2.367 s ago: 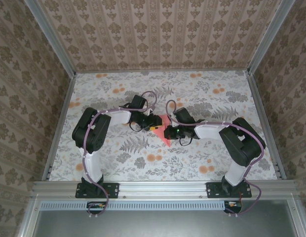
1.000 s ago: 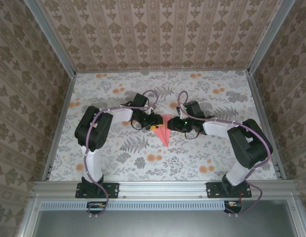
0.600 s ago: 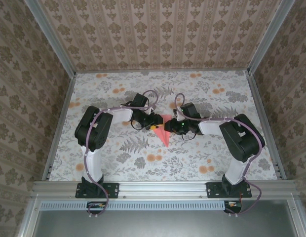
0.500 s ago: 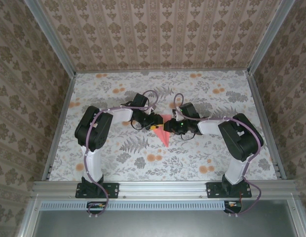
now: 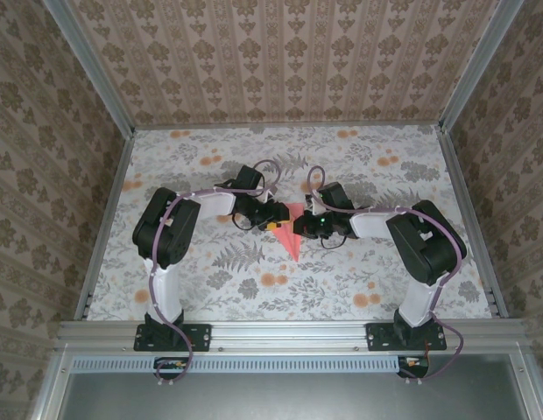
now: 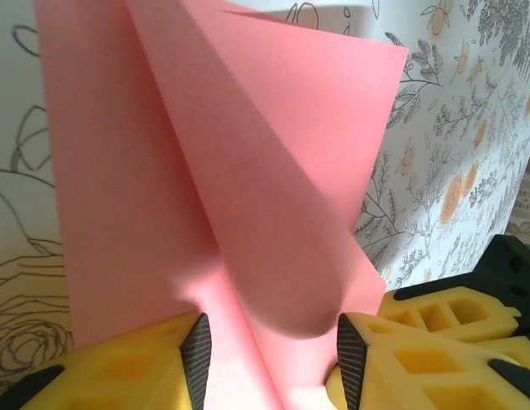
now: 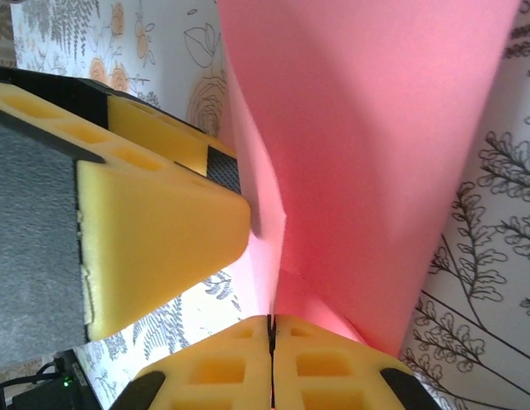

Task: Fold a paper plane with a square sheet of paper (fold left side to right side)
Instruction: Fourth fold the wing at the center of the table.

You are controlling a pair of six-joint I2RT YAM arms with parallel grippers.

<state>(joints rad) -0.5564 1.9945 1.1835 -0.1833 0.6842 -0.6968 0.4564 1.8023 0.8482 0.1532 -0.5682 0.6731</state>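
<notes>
The right gripper point(image 7: 272, 340) is sitting slightly nearer the table's far side than before, pinching a raised fold of the paper plane point(image 5: 292, 243), which is lying on the table point(image 5: 385, 271); the left gripper point(image 6: 269, 354) is straddling it, jaws apart.

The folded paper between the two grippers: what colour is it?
Plain salmon pink, with no marks. The paper shows best in the left wrist view.

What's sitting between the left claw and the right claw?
The folded pink paper lies between the left claw and the right claw, as the top view shows.
</notes>
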